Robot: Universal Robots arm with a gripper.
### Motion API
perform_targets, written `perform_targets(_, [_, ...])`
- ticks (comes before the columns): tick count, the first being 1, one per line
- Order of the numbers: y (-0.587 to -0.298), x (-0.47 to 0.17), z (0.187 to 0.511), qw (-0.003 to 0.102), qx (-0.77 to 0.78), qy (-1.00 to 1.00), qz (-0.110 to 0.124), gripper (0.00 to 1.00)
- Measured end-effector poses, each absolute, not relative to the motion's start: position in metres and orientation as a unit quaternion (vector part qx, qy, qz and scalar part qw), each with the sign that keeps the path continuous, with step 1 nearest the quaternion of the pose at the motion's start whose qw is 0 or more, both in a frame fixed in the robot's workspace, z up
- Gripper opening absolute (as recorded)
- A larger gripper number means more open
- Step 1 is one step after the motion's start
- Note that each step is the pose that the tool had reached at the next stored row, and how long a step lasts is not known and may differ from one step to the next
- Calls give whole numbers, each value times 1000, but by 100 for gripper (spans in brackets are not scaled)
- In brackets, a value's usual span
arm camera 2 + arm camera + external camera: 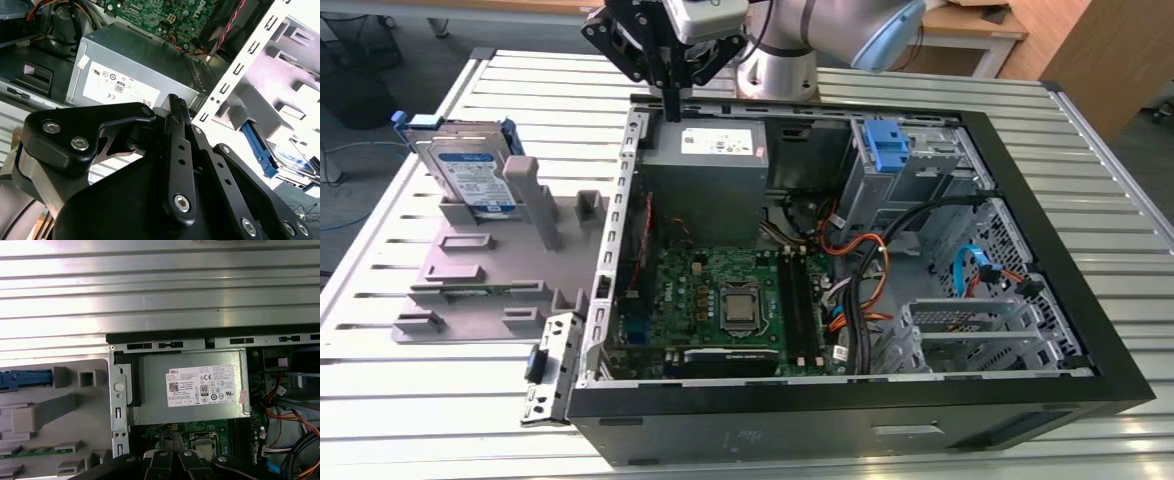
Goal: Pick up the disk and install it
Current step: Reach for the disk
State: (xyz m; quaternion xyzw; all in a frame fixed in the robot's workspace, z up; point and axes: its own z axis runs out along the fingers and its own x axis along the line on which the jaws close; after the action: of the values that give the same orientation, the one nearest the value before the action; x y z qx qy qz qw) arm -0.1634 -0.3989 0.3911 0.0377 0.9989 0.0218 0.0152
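Closed tight with nothing between its black fingers, the gripper [671, 108] hangs over the rear edge of the open computer case [854, 425] in the exterior view, right above the grey power supply [707, 150]. Well off to the exterior view's left, the disk [467, 172] stands on edge in a grey plastic fixture [467, 260] on the ribbed aluminium table [400, 380], white-and-blue label facing out, blue rails along its sides. A bare blue bracket [887, 148] sits inside the case. The second wrist view puts the gripper's bolted black linkage up close, fingers pressed into one thin bar, with matte sheet metal of the power supply behind and a slice of the disk [292, 156] past the perforated case wall [235, 75]. The first wrist view looks straight down on the power supply's white sticker [200, 386] and the table's shiny slats.
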Motion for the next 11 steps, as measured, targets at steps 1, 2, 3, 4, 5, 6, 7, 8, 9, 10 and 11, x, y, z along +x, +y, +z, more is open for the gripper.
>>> perform_targets(1, [-399, -164, 391, 15, 38, 999, 22, 11])
perform_targets(2, [-399, -164, 391, 15, 38, 999, 22, 11])
perform_targets(3, [-399, -164, 391, 15, 38, 999, 22, 11])
perform_targets(4, [-399, -164, 391, 15, 38, 999, 22, 11])
perform_targets(5, [-399, -165, 391, 15, 38, 999, 22, 11])
perform_targets(6, [-399, -165, 391, 15, 38, 999, 22, 11])
perform_targets(7, [-399, -166, 391, 15, 38, 999, 22, 11])
perform_targets(8, [-399, -167, 391, 15, 38, 999, 22, 11])
perform_targets(9, [-399, -168, 391, 15, 38, 999, 22, 11])
perform_targets(10, [-399, -169, 391, 15, 38, 999, 22, 11])
perform_targets(11, [-399, -170, 391, 15, 38, 999, 22, 11])
